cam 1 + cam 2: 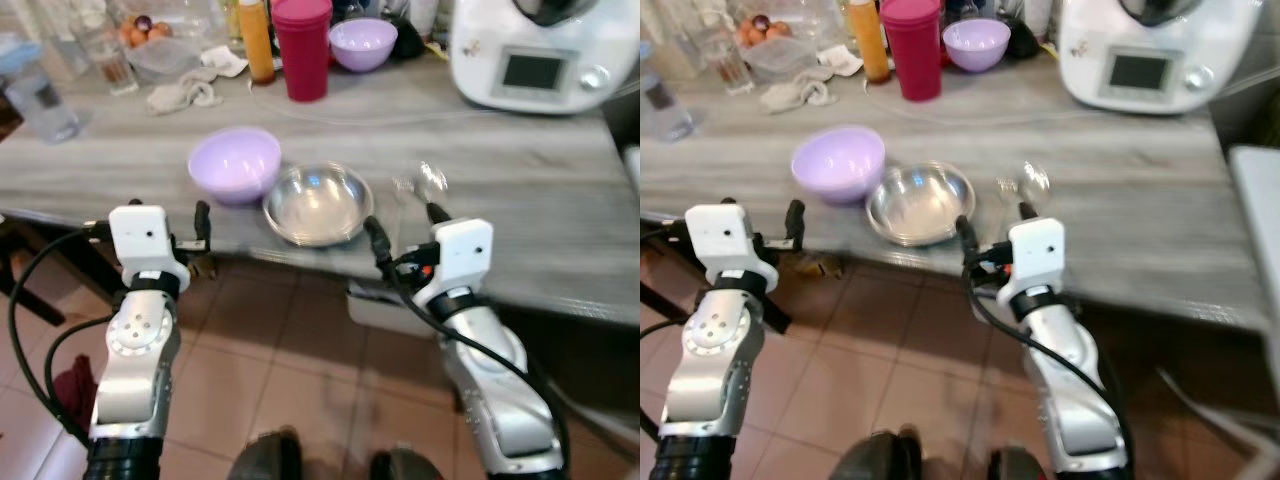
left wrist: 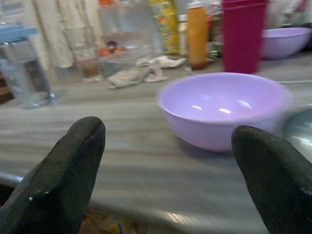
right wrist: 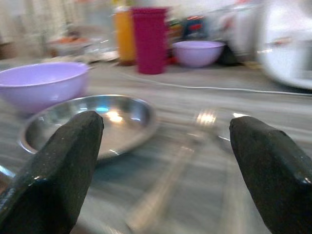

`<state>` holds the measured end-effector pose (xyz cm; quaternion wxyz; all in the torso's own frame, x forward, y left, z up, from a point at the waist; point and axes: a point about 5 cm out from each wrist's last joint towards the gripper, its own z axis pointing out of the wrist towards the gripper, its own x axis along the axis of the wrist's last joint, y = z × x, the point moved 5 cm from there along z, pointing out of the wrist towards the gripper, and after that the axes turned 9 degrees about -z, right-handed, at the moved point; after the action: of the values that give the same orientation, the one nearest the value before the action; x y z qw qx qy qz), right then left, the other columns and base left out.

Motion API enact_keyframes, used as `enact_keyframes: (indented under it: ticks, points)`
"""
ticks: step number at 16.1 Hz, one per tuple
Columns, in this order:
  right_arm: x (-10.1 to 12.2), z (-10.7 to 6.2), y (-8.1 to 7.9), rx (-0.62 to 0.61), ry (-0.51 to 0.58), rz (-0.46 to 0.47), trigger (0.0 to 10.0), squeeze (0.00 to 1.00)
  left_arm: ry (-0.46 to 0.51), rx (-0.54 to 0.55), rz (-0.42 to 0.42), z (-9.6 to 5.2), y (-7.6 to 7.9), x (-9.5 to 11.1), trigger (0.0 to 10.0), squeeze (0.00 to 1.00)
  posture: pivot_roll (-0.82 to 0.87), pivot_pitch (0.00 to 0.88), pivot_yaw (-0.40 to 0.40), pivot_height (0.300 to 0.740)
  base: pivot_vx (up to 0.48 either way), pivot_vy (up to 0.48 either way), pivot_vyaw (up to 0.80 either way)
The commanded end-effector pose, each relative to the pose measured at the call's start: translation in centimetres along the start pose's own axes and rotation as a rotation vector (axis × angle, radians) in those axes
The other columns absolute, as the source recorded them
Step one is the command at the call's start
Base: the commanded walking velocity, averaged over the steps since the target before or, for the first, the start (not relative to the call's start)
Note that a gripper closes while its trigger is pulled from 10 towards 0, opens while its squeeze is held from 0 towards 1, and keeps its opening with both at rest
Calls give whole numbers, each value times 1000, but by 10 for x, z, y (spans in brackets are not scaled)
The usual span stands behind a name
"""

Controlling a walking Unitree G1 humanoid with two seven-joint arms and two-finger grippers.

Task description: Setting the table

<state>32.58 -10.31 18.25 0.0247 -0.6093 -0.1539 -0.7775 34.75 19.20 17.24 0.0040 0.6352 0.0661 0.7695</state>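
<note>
A lilac plastic bowl (image 1: pixel 235 163) stands near the front edge of the grey wood-grain table (image 1: pixel 520 190). Touching its right side is a shallow steel dish (image 1: pixel 318 203), which is empty. Right of the dish lie a fork (image 1: pixel 403 186) and a spoon (image 1: pixel 432 178), both blurred. My left gripper (image 1: pixel 147 218) hovers open at the table edge in front of the lilac bowl (image 2: pixel 224 107). My right gripper (image 1: pixel 404 222) is open at the edge, in front of the cutlery (image 3: pixel 170 170). Neither gripper holds anything.
At the back of the table stand a magenta tumbler (image 1: pixel 302 45), an orange bottle (image 1: pixel 257 38), a second lilac bowl (image 1: pixel 362 42), a white kitchen machine (image 1: pixel 535 50), a crumpled cloth (image 1: pixel 185 93) and a water bottle (image 1: pixel 35 95). Tiled floor (image 1: pixel 300 380) lies below.
</note>
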Motion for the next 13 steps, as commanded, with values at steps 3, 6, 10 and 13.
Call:
enact_keyframes:
  ticks: [3,6,10,13]
  points:
    - [-1,0,-3,3,-2,10,10000,0,4,-10,13,1,3,2,10000,0,-144,140,78,740,-360,0,0]
    - [0,1,-1,-14,4,-9,10000,0,-18,-21,17,-1,6,-6,10000,0,-147,133,87,740,-365,0,0]
    - [-5,1,20,-120,-12,-88,10000,0,-71,-43,41,-10,7,-29,10000,0,-146,118,94,740,-368,0,0]
    - [-20,-9,43,-234,-72,-133,10000,0,-122,-97,56,-23,2,-54,10000,0,-145,109,96,740,0,0,0]
